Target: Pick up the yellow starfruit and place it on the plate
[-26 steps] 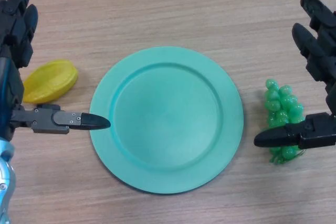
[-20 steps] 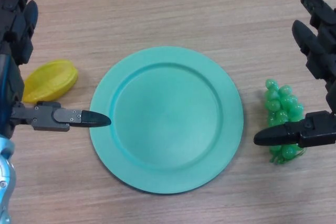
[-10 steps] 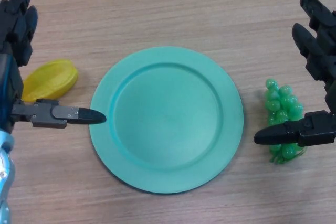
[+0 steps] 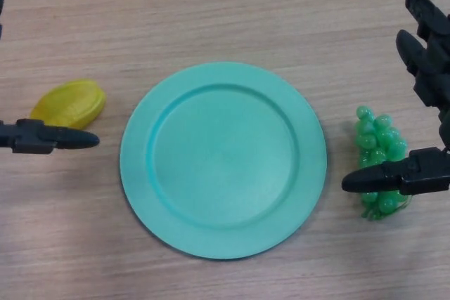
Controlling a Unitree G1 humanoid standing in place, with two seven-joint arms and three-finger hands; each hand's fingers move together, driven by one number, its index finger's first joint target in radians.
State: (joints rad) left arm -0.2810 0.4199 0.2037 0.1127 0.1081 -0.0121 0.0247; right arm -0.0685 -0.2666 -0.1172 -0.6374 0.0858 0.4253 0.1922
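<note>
On the woodgrain table, ridged yellow starfruit lies beside the round plate; both robot hands released.

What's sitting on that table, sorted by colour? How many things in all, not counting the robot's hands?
Yellow: 1, the starfruit
Teal green: 1, the plate
Bright green: 1, the bunch of grapes
Total: 3
</note>
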